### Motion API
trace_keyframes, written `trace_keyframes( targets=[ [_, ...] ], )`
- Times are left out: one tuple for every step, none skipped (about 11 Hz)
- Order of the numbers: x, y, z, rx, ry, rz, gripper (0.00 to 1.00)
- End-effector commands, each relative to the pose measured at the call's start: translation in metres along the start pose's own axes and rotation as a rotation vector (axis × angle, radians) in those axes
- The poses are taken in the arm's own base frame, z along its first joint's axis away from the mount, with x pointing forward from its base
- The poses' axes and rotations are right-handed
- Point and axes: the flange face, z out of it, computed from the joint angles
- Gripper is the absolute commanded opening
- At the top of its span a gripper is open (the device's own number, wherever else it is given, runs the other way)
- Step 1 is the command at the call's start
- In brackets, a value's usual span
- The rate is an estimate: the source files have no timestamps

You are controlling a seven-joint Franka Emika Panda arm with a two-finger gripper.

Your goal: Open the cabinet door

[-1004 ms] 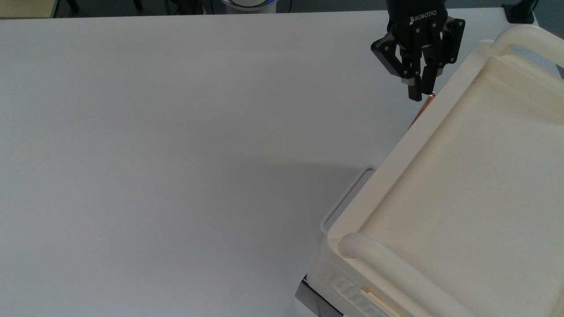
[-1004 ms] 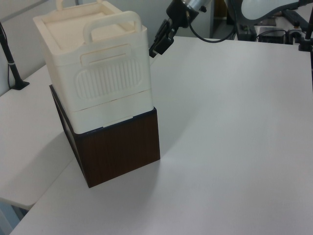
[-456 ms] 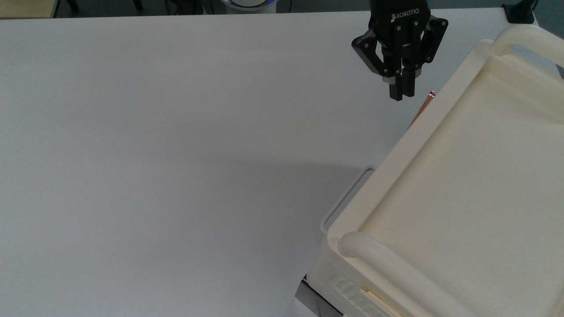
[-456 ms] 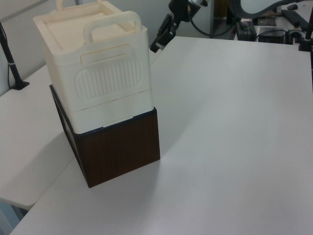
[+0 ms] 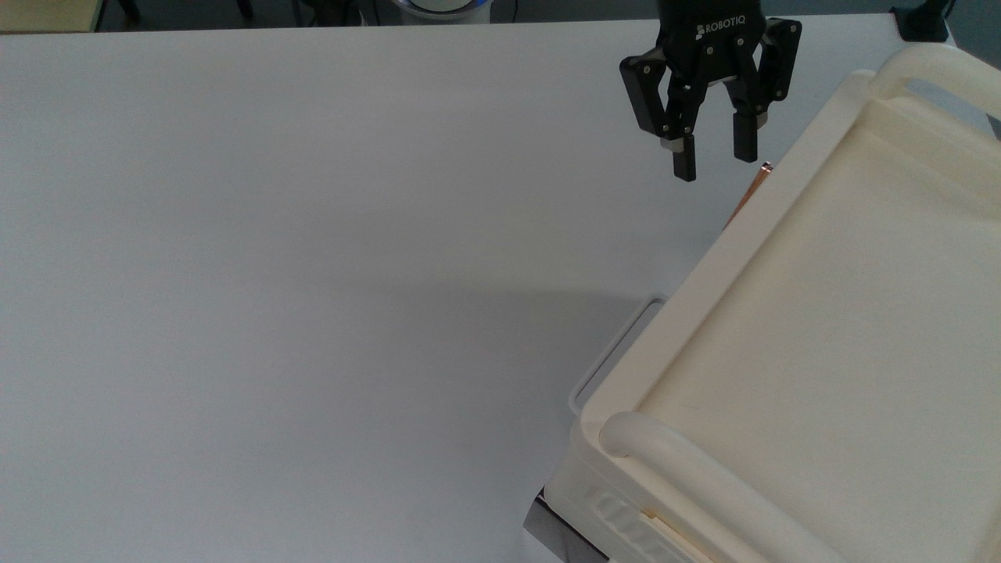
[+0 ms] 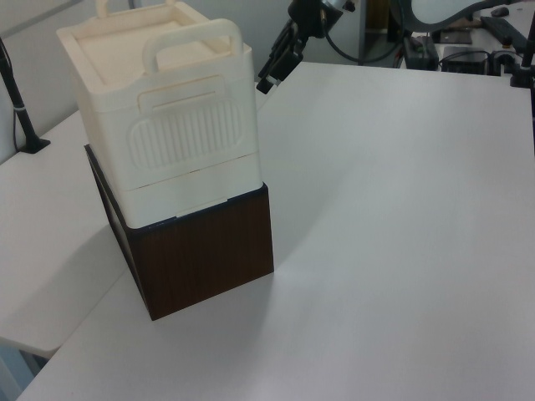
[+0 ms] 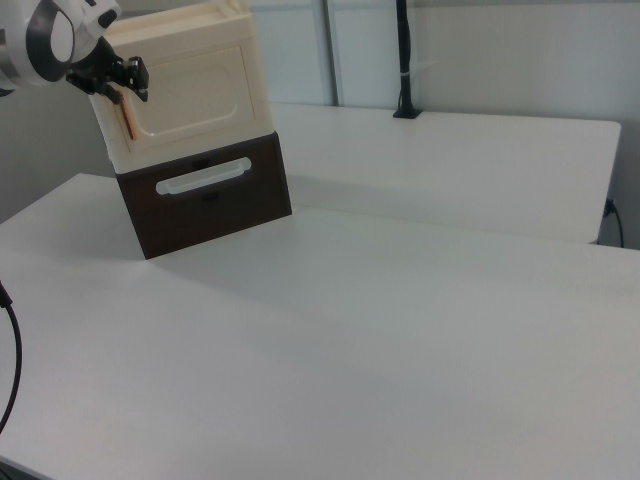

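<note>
The cabinet door point(image 7: 195, 92) is the cream front panel of the upper box, lying flush and shut in the right view. Its copper bar handle point(image 7: 128, 118) runs down the edge at the right view's left. From above, the handle point(image 5: 749, 194) peeks out beside the cabinet's tray-like top point(image 5: 821, 313). My gripper point(image 5: 715, 167) hangs open just left of the handle's far end in the top view, with nothing between its fingers. The gripper point(image 7: 126, 78) sits near the handle's upper end in the right view, and the gripper point(image 6: 265, 83) shows behind the cabinet's corner in the left view.
The cream cabinet rests on a dark wood drawer box point(image 6: 205, 246) with a white wire loop handle point(image 5: 616, 353). The white table point(image 5: 313, 234) stretches wide to the top view's left. A black post point(image 7: 403, 60) stands at the back in the right view.
A second ago my shut gripper touched the handle's far end. It drew away to the top view's left, and its fingers have now spread open.
</note>
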Motion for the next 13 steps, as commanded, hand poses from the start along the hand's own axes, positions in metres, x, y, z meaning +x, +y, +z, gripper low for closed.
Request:
trace_keyframes(
  targets=[
    [0.000, -0.014, 0.008, 0.011, -0.015, -0.020, 0.72],
    [0.000, -0.016, 0.013, 0.014, -0.019, -0.027, 0.63],
    [0.000, -0.019, 0.015, 0.019, -0.010, -0.034, 0.52],
    [-0.001, -0.021, 0.021, 0.016, -0.012, -0.041, 0.42],
    [-0.001, -0.020, 0.021, 0.012, -0.012, -0.041, 0.30],
    [-0.001, -0.021, 0.021, 0.012, -0.010, -0.045, 0.22],
    [0.000, -0.020, 0.020, 0.010, -0.008, -0.047, 0.18],
    [0.000, -0.022, 0.021, 0.012, 0.002, -0.051, 0.15],
    [0.002, -0.022, 0.019, 0.009, 0.021, -0.057, 0.14],
    [0.001, -0.023, 0.020, 0.001, 0.020, -0.067, 0.13],
    [0.000, -0.022, 0.021, -0.006, 0.018, -0.074, 0.12],
    [0.000, -0.022, 0.022, -0.011, 0.017, -0.081, 0.11],
    [-0.001, -0.019, 0.022, -0.014, 0.015, -0.077, 0.10]
  ],
)
